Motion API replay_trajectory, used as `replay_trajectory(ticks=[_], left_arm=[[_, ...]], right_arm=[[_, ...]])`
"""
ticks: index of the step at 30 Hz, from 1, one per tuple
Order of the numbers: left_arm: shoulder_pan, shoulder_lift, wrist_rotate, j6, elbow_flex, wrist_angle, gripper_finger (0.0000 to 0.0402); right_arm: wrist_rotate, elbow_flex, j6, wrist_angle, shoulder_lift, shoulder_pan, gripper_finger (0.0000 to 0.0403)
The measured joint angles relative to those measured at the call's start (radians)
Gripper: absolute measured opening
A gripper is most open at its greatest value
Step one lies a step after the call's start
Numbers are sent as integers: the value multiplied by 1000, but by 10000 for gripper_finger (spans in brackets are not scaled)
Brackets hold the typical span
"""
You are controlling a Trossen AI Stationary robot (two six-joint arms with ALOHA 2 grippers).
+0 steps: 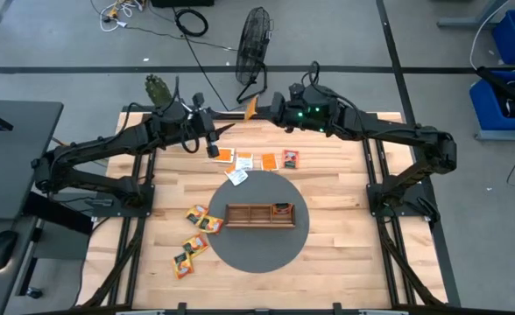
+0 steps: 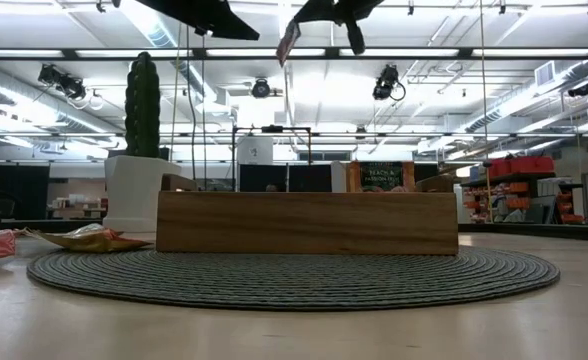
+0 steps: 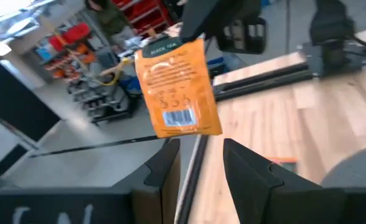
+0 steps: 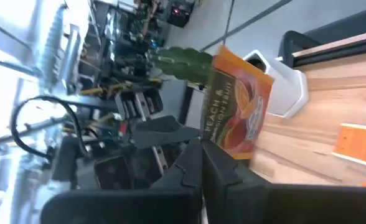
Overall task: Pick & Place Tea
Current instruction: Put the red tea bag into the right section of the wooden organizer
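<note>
My right gripper [image 1: 259, 107] is high over the table's far edge, shut on an orange tea sachet [image 3: 178, 87]. My left gripper [image 3: 200, 155] is open beside it, over the far left part of the table [image 1: 210, 142], touching nothing. The wooden compartment tray [image 1: 260, 214] lies on a round grey mat [image 1: 266, 254] and has one sachet [image 1: 281, 208] in its right end. Orange sachets [image 1: 243, 160] lie flat in a row beyond the mat. A white one [image 1: 236, 176] lies at the mat's edge, and yellow ones [image 1: 196, 229] lie to its left. My right gripper pinches the orange sachet between its two fingers at one edge [image 4: 219, 138]. The left wrist view shows that edge as the sachet's top [image 3: 170, 45]. The sachet [image 2: 288, 40] is lifted clear of the table and hangs tilted below the fingers.
A white pot with a green cactus [image 2: 142, 150] stands at the table's far left. A fan [image 1: 253, 44] stands on the floor beyond the far edge. Bare wood shows right of the mat [image 1: 345, 219] and along the near edge.
</note>
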Motion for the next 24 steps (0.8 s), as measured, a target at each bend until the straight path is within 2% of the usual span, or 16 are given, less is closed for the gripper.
replay_trajectory(ticks=[5, 10, 14, 16, 19, 24], left_arm=[[1, -1, -45, -26, 0, 18, 169], [-9, 1, -44, -66, 0, 77, 225], [-29, 34, -43, -69, 1, 123, 256], [-38, 59, -52, -69, 1, 134, 262], [-40, 90, -121, -69, 0, 136, 263], [-38, 108, -140, -61, 0, 161, 260]], right_arm=[[42, 0, 53, 22, 0, 3, 0], [81, 0, 91, 41, 6, 4, 0], [94, 0, 130, 88, 21, 6, 0], [95, -1, 142, 93, 24, 8, 0], [105, 0, 152, 118, 34, 17, 0], [111, 0, 159, 132, 41, 31, 0]])
